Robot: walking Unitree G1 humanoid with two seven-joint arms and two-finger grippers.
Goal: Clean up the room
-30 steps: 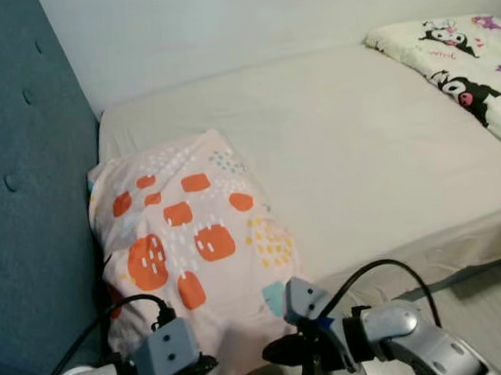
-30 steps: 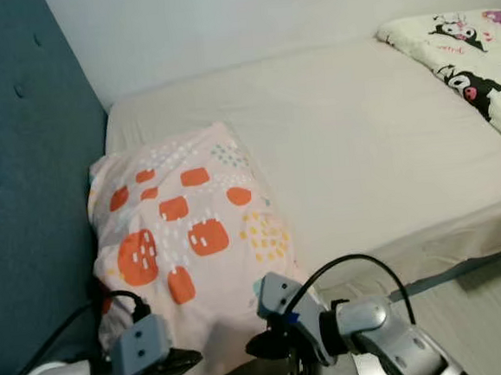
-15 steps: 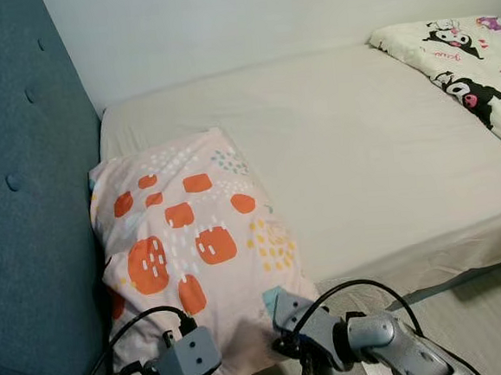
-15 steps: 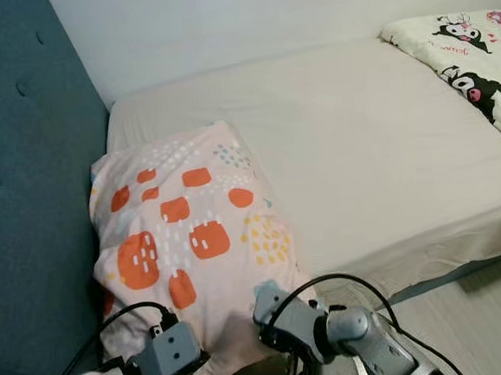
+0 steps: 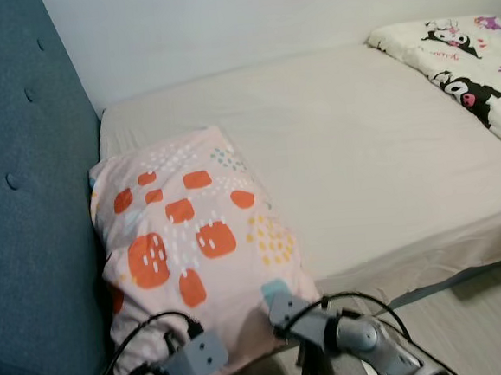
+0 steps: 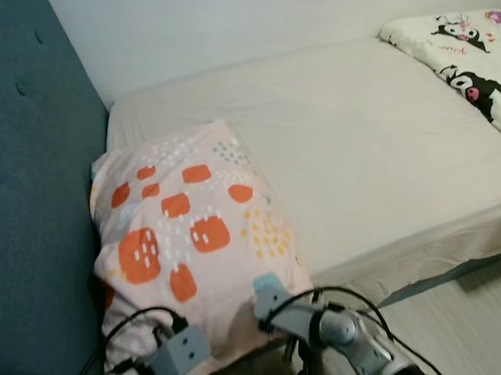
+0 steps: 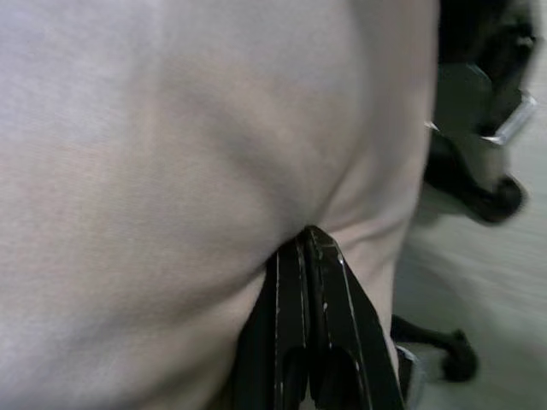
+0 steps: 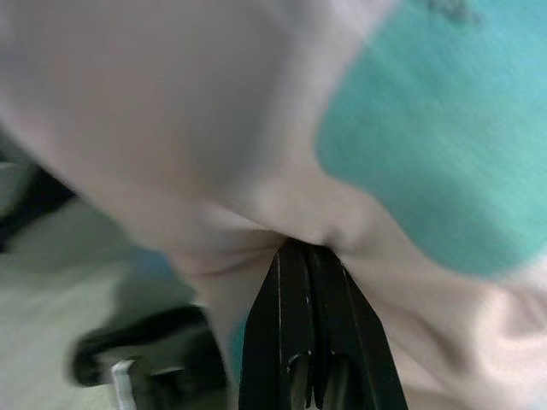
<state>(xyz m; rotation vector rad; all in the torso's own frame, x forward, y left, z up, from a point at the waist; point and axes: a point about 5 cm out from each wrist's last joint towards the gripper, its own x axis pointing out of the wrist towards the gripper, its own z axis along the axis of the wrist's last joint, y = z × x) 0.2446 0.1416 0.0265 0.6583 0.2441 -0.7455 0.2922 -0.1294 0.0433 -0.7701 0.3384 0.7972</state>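
Pink pillow with orange and yellow patches (image 5: 190, 244) lying at the blue padded headboard (image 5: 27, 214) end of the beige mattress (image 5: 352, 153).
Wrist views show left gripper (image 7: 306, 235) and right gripper (image 8: 301, 246) each pinched closed on its fabric, near the pillow's edge farthest from the wall.

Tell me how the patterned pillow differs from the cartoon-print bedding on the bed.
The pillow is pink with orange, yellow and teal blotches; the bedding is cream with black cartoon figures. The pillow lies by the blue headboard, its near edge hanging off the mattress; the bedding lies at the far right. The left gripper and right gripper pinch the pillow; the bedding lies untouched.
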